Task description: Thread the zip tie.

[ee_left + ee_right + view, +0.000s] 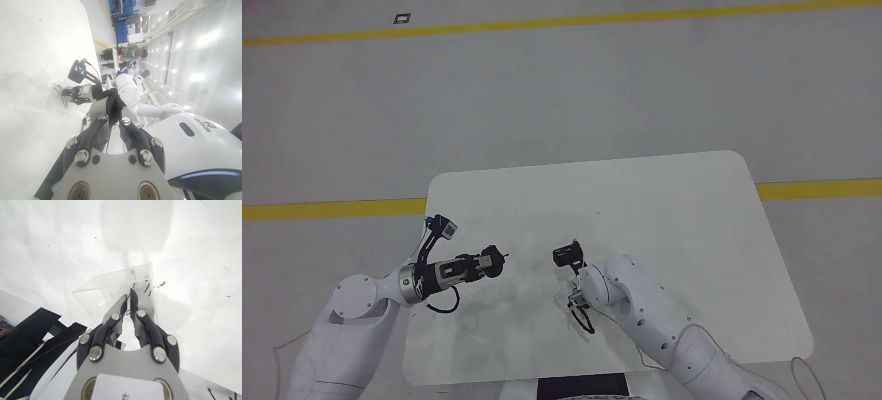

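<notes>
A small clear box (88,291) stands on the white table (662,200) and holds thin black zip ties (147,287). My right gripper (129,295) points down into that box, its fingers pressed almost together on what looks like one thin black zip tie. The left wrist view shows the right gripper (63,94) inside the box (56,85), with a thin black strip (65,105) hanging below it. My left gripper (113,98) hovers above the table to the left of the box, a short way from it. It is shut, and its fingertips are wrapped in black fabric. In the top view the left gripper (496,261) faces the right gripper (577,297).
Small dark specks and a brown scrap (162,283) lie on the table beyond the box. The table's front edge runs close behind both arms. Bare tabletop stretches to the far and right sides.
</notes>
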Controlling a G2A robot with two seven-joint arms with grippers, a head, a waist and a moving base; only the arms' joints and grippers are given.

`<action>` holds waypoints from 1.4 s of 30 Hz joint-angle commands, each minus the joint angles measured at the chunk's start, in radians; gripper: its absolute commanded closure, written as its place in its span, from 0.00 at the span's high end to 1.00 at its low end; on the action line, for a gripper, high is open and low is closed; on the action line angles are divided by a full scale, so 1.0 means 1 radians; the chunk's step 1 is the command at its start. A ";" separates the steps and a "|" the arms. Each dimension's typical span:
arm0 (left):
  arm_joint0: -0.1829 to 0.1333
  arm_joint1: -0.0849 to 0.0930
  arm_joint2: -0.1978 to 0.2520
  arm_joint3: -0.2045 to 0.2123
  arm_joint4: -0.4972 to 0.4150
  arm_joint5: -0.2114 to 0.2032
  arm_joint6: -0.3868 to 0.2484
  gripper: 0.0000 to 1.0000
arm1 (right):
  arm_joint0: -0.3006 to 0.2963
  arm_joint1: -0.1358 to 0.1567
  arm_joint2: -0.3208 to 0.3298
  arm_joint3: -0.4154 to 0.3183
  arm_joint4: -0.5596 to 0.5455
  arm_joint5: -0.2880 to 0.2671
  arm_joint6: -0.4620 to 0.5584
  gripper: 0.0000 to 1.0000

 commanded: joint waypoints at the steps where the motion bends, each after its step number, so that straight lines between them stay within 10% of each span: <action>1: 0.000 0.000 0.000 0.000 0.000 0.000 0.000 0.00 | -0.001 -0.001 0.001 -0.004 -0.005 0.000 0.000 0.00; 16: 0.000 0.000 0.000 0.000 0.000 0.000 0.000 0.00 | -0.047 0.013 0.049 -0.149 0.043 -0.002 0.000 0.00; 26: 0.000 0.000 0.000 0.000 0.000 0.000 0.000 0.00 | -0.124 0.053 0.202 -0.313 0.208 -0.065 -0.018 0.00; 34: 0.000 0.000 0.000 0.000 0.000 0.000 0.000 0.00 | -0.228 0.072 0.336 -0.349 0.421 -0.160 -0.176 0.00; 42: 0.000 0.000 0.000 0.000 0.000 0.000 0.000 0.00 | -0.232 0.072 0.339 -0.346 0.435 -0.167 -0.182 0.00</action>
